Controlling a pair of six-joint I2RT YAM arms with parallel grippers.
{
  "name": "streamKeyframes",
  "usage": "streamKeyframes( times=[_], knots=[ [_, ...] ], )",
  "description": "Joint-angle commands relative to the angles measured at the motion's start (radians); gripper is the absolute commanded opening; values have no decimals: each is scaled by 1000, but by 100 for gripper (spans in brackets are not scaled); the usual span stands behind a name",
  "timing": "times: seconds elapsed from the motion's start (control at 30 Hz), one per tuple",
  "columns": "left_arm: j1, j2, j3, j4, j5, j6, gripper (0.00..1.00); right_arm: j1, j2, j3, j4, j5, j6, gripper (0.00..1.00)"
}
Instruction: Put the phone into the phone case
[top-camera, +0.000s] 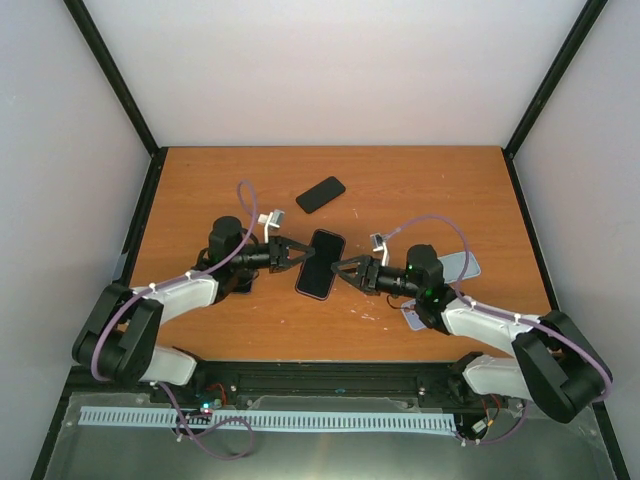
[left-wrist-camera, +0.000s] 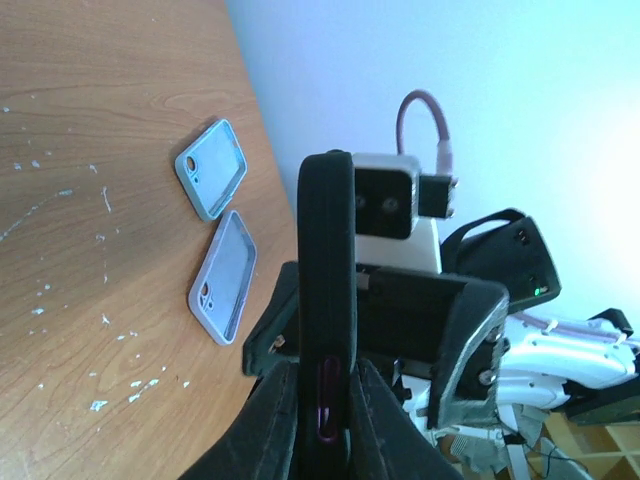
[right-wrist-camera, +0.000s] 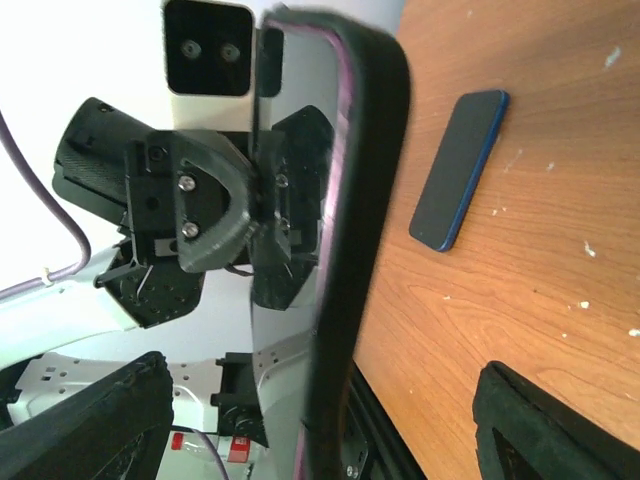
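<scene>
A phone with a purple rim (top-camera: 320, 264) sits in a black case and is held off the table between my two grippers. My left gripper (top-camera: 293, 253) is shut on its left long edge; in the left wrist view the fingers (left-wrist-camera: 270, 420) pinch the black case (left-wrist-camera: 326, 260) edge-on. My right gripper (top-camera: 342, 268) is at the right edge. In the right wrist view its fingers (right-wrist-camera: 110, 420) stand wide apart on either side of the cased phone (right-wrist-camera: 350, 230), not touching it.
A second dark blue phone (top-camera: 320, 194) lies flat on the table behind, and another shows in the right wrist view (right-wrist-camera: 458, 170). Two empty pale cases (left-wrist-camera: 212, 168) (left-wrist-camera: 224, 276) (top-camera: 460, 265) lie open side up on the table near my right arm.
</scene>
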Motion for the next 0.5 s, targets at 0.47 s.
streamKeyframes(
  times=[0.47],
  knots=[
    [2,7,23,234,-150,-185,9,99,189,-24,448,25,227,66]
  ],
)
